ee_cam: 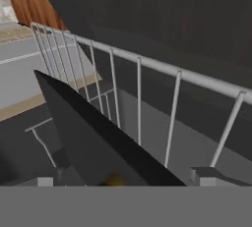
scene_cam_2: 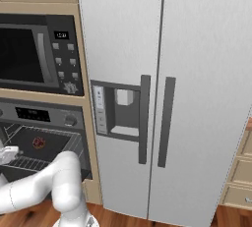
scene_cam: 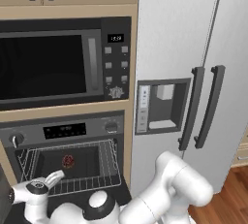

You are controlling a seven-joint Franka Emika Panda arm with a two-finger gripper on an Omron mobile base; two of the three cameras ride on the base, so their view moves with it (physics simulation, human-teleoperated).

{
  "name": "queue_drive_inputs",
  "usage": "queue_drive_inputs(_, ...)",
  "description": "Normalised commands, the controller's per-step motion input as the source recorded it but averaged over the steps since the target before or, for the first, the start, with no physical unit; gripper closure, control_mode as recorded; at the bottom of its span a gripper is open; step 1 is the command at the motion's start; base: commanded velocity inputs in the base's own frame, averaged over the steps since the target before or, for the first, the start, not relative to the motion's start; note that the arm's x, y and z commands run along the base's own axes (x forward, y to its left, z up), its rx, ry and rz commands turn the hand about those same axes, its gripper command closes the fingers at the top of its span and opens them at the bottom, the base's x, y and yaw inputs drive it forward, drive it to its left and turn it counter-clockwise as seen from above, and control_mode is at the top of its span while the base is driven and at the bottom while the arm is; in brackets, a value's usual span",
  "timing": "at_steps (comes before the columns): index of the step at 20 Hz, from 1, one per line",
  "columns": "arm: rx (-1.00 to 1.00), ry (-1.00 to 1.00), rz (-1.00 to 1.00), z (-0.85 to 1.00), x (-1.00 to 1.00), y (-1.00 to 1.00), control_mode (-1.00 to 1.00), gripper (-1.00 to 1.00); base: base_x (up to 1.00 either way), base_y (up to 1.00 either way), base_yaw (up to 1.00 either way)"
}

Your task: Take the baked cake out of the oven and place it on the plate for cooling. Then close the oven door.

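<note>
Arm: bending low from the base and reaching leftward in front of the oven (scene_cam: 63, 145), its wrist sitting just before the wire rack (scene_cam: 104, 167).
Gripper (ee_cam: 123, 181): its two tips are standing wide apart near the rack's front rail, gripping nothing.
Baked cake (scene_cam: 68, 160): sitting on the dark tray on the pulled-out rack, near the tray's middle, apart from the gripper.
Oven door (ee_cam: 98, 142): hanging open, its dark panel lying below the rack in the hand view.
Surroundings: microwave (scene_cam: 58, 63) sitting above the oven, fridge (scene_cam_2: 167, 88) standing to its right.

Base views share oven (scene_cam: 68, 162), hand view close on rack (ee_cam: 138, 88)
</note>
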Motion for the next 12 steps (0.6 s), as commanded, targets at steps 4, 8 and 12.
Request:
queue_drive_inputs(4, -0.14, 0.00, 0.00, -0.77, -0.74, 0.28, -1.00, -1.00, 0.00, 0.00, 0.00)
queue_drive_inputs(8, -0.13, 0.00, 0.00, -0.77, -0.67, 0.30, -1.00, -1.00, 0.00, 0.00, 0.00)
queue_drive_inputs(12, 0.01, -0.05, -0.03, -0.16, -0.01, 0.05, -1.00, -1.00, 0.00, 0.00, 0.00)
